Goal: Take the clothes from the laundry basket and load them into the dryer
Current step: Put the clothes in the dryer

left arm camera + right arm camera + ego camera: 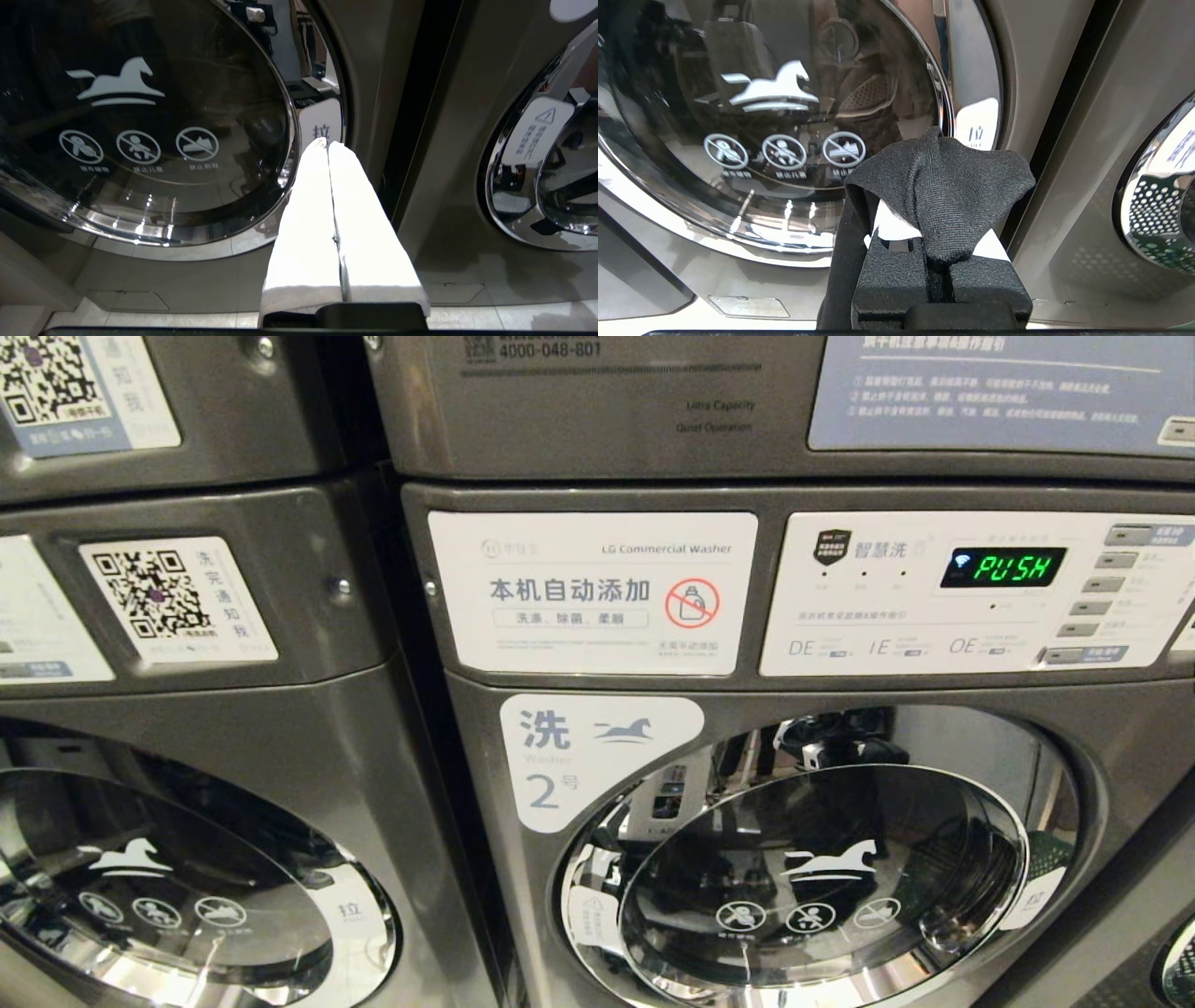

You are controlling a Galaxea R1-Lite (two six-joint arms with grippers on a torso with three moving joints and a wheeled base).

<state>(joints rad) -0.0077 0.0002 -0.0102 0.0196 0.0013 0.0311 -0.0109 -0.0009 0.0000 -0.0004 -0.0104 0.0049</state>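
Left end effector [328,144]: white fingers pressed together, empty, pointing at the right rim of the neighbouring washer door [140,121].

Right end effector [934,219]: pinching a black garment [943,186] that drapes over its tips. Washer no. 2's door [775,116] stands shut directly ahead, pull tab [978,130] just beyond the cloth. Right arm nearer.

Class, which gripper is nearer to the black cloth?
Right. The right gripper is shut on the black cloth; the left gripper, shut and empty, faces a washer door with no cloth in its view.
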